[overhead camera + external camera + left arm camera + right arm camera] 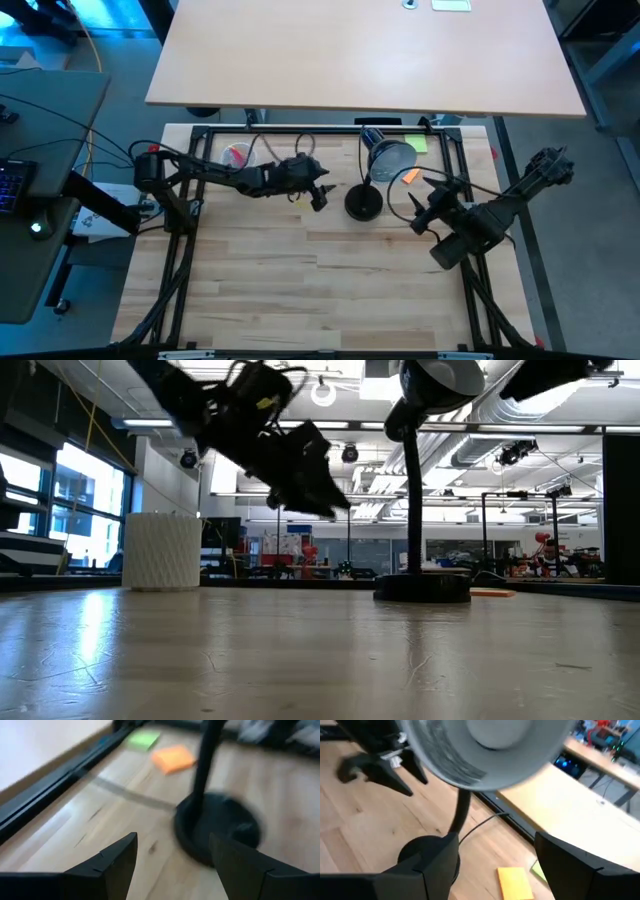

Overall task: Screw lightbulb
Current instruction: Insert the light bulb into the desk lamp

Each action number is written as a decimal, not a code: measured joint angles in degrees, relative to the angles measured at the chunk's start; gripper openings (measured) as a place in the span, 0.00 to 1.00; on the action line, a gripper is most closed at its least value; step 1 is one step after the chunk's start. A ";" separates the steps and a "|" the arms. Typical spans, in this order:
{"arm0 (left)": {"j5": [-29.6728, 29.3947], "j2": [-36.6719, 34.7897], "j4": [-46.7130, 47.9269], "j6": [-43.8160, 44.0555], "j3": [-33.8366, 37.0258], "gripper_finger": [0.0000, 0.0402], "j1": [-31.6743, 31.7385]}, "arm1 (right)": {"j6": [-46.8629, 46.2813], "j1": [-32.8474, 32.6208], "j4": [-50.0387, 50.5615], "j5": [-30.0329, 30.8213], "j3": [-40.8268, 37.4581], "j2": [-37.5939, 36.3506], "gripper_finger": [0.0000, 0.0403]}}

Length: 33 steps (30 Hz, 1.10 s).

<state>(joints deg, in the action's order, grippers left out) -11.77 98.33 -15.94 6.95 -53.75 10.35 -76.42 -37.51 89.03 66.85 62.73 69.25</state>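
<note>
since the lamp point(378, 172) is our landmark, the bulb looks already seated in its shade, pale disc in the right wrist view point(492, 732). we can't confirm the thread. right jaws point(492, 855) face up into the shade, part open, empty, nearer. left jaws point(172, 857) just beside the lamp base, apart, empty. count: one lamp, one bulb, two sticky notes point(412, 176), one white cup point(161, 550) on the counter point(320, 290).
</note>
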 joint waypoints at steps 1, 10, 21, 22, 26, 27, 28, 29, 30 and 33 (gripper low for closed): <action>2.26 -0.19 -4.95 -0.05 1.90 0.61 0.29 | -0.92 -0.38 -0.73 -0.11 -1.35 -1.27 0.64; 22.60 3.50 -40.82 3.84 9.08 0.60 5.07 | 0.54 -4.85 -29.77 3.62 -13.65 -10.48 0.64; 31.99 11.78 -44.24 7.05 -1.64 0.57 11.87 | 36.99 -0.75 -59.85 2.42 -4.17 -10.08 0.64; 32.53 12.48 -44.37 7.04 -2.63 0.57 12.30 | 39.98 -0.05 -58.27 0.87 -2.39 -10.23 0.64; 32.70 14.30 -44.25 7.09 -5.94 0.57 14.04 | 49.46 2.73 -56.60 -6.75 0.55 -10.06 0.64; 32.70 14.51 -44.27 7.33 -6.52 0.57 14.42 | 51.39 3.65 -56.46 -7.31 0.55 -9.92 0.64; 32.67 14.61 -44.29 7.81 -7.12 0.57 14.88 | 53.50 4.77 -56.27 -7.41 0.55 -9.90 0.64; 32.67 14.61 -44.20 8.22 -7.51 0.57 15.18 | 55.73 5.78 -55.93 -7.19 0.55 -9.92 0.64; 32.67 14.59 -44.09 8.43 -7.74 0.57 15.34 | 58.00 6.59 -55.35 -6.78 0.55 -9.96 0.64; 33.18 14.64 -43.54 9.37 -7.69 0.57 15.37 | 64.65 8.97 -55.63 -5.14 0.55 -9.57 0.64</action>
<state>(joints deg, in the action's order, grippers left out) 21.41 112.98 -59.47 16.32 -61.44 25.71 -11.77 -28.54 33.40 61.72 63.29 59.68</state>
